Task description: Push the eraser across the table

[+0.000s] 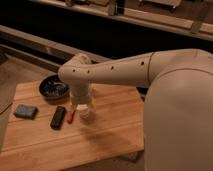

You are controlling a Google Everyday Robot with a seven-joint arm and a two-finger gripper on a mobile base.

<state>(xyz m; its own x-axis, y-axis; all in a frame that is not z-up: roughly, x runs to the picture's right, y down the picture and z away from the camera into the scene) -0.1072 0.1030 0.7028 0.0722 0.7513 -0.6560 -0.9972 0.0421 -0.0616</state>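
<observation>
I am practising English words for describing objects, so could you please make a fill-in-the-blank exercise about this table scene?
1. The eraser lying on the wooden table is ____ in colour.
2. Between the eraser and the gripper, which hangs over the table, lies a thin ____ pen.
3. The dark bowl near the table's far edge is ____ in shape.

Missing words: black; red; round.

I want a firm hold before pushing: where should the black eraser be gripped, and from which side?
Probably across its narrow middle, coming down from above: the eraser lies flat on the table, long and slim. The red pen lies close beside it, so room there is tight. The gripper is just past the pen.
</observation>
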